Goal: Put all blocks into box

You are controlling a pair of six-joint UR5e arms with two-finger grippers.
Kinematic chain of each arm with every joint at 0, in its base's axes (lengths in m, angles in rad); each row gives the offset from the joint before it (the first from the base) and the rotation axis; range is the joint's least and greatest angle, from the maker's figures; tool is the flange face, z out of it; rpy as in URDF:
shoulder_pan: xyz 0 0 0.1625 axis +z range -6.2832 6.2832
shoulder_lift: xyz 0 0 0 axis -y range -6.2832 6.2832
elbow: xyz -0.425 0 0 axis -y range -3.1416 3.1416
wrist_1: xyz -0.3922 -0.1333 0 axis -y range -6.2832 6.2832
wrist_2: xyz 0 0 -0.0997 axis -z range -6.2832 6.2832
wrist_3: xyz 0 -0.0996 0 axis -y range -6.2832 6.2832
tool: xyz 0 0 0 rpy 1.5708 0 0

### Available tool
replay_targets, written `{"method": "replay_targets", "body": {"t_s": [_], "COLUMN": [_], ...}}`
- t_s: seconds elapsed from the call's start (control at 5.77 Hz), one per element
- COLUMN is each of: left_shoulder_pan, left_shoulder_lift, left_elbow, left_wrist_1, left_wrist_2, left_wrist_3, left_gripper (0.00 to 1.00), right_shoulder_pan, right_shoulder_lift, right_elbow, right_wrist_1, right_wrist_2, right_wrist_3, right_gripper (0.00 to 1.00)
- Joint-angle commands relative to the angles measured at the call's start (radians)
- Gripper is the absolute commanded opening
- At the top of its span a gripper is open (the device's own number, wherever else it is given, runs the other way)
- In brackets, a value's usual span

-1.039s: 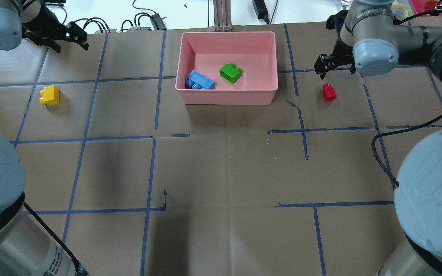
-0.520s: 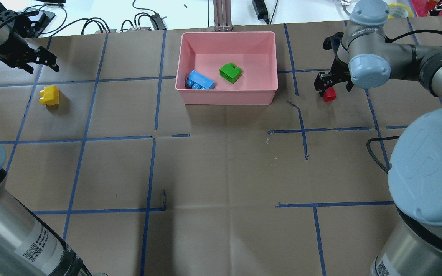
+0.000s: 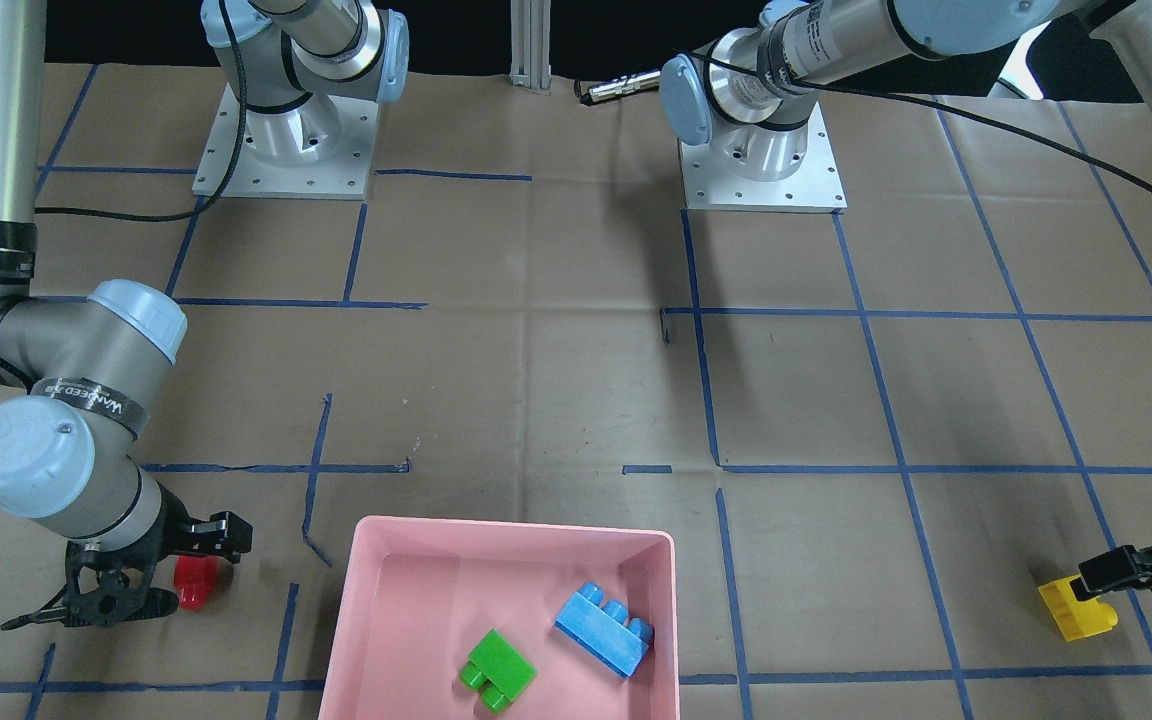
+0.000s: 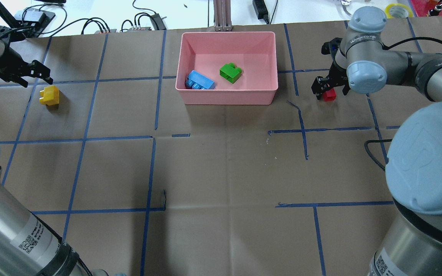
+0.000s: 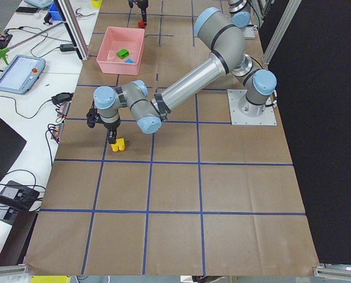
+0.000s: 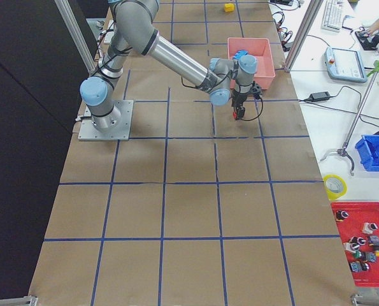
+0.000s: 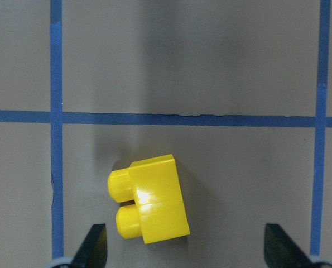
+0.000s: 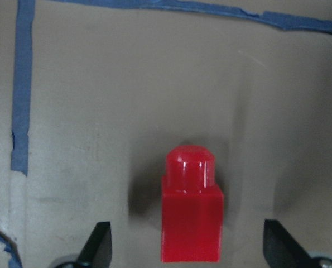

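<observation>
The pink box (image 4: 226, 100) stands at the far middle of the table and holds the blue block (image 4: 200, 80) and the green block (image 4: 231, 73). The red block (image 4: 329, 95) lies on the table right of the box. My right gripper (image 4: 330, 90) is open and low over it; in the right wrist view the red block (image 8: 191, 215) sits between the fingertips (image 8: 99, 245). The yellow block (image 4: 49, 95) lies far left. My left gripper (image 4: 33, 78) is open just above it; the left wrist view shows the yellow block (image 7: 152, 199) left of centre between the fingers.
Cables and power units (image 4: 144, 21) line the far table edge, with a metal post (image 4: 223, 15) behind the box. Both arm bases (image 3: 281, 140) (image 3: 761, 160) stand on the near side. Blue tape lines grid the brown table cover.
My right gripper moved down and toward me to straddle the red block. My left gripper swung left and toward me, closing on the yellow block. The blocks have not moved.
</observation>
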Motion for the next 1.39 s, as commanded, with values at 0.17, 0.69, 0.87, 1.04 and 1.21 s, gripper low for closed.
{"method": "replay_targets", "body": {"t_s": [0.17, 0.69, 0.87, 1.04, 1.21], "left_shoulder_pan": [0.020, -0.019, -0.023, -0.020, -0.007], "left_shoulder_lift": [-0.058, -0.041, -0.050, -0.055, -0.057], "left_elbow": [-0.020, -0.034, -0.034, -0.036, -0.033], "left_wrist_1": [0.082, 0.094, 0.122, 0.145, 0.146], "left_wrist_2": [0.040, 0.037, 0.034, 0.031, 0.029], "left_wrist_3": [-0.167, -0.242, -0.239, -0.230, -0.226], "left_gripper": [1.00, 1.00, 1.00, 1.00, 1.00], "right_shoulder_pan": [0.001, -0.003, -0.002, 0.003, 0.009], "right_shoulder_lift": [0.006, -0.008, -0.029, -0.058, -0.081], "right_elbow": [0.002, -0.011, -0.043, -0.123, -0.221], "right_wrist_1": [-0.018, 0.038, 0.056, 0.178, 0.311], "right_wrist_2": [-0.001, -0.003, -0.003, -0.003, 0.005], "right_wrist_3": [0.002, -0.014, -0.034, -0.028, -0.009], "right_gripper": [0.62, 0.06, 0.06, 0.06, 0.06]}}
